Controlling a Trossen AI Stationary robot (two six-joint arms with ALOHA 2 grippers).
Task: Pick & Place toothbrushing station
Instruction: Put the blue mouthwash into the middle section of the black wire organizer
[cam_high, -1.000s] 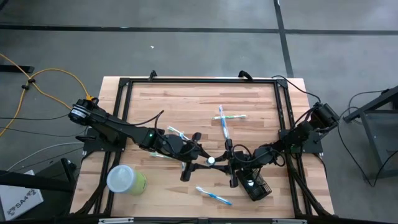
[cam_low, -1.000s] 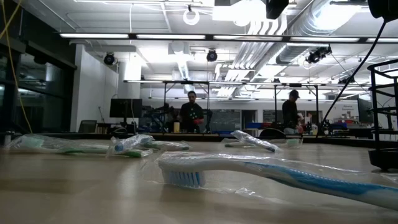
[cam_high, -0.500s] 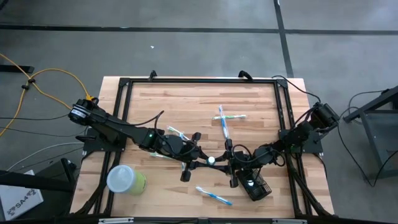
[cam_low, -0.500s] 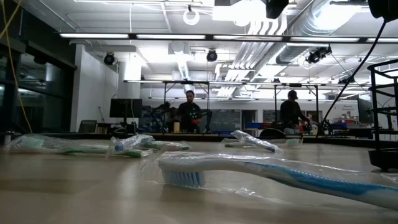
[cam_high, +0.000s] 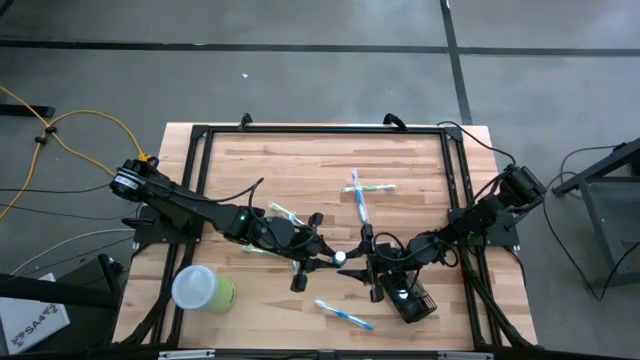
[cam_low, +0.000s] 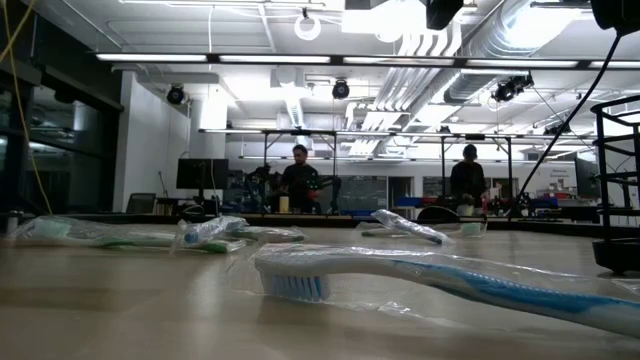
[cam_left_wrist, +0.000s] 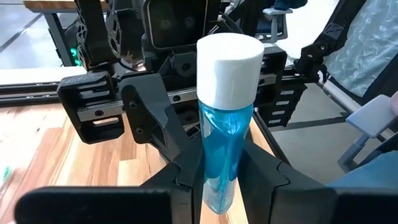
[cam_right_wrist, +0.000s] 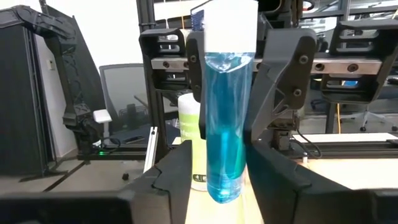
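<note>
A blue toothpaste tube with a white cap (cam_high: 340, 257) stands upright above the middle of the table, between my two grippers. My left gripper (cam_high: 322, 262) comes from the table's left and is shut on the tube (cam_left_wrist: 225, 143). My right gripper (cam_high: 362, 262) comes from the right. Its open fingers stand on either side of the tube (cam_right_wrist: 227, 124), and a gap shows beside one finger. The black wire-mesh station (cam_high: 412, 300) rests on the table near the right front, just beyond my right gripper. It shows at the right edge of the low view (cam_low: 618, 250). My left gripper pinches the tube's blue body (cam_left_wrist: 221, 177) between its two fingers, well below the white cap (cam_left_wrist: 229, 56). The fingers come level from the table's left and lie across the tube. The tube stands upright, cap up; its lower end shows below the fingers.
A lime-green cup with a whitish lid (cam_high: 203, 290) stands at the near left. Wrapped toothbrushes lie at the far middle (cam_high: 358, 190), the near middle (cam_high: 343, 315) and under my left arm (cam_high: 285, 213). One toothbrush fills the low view's foreground (cam_low: 450, 275). People stand far behind the table.
</note>
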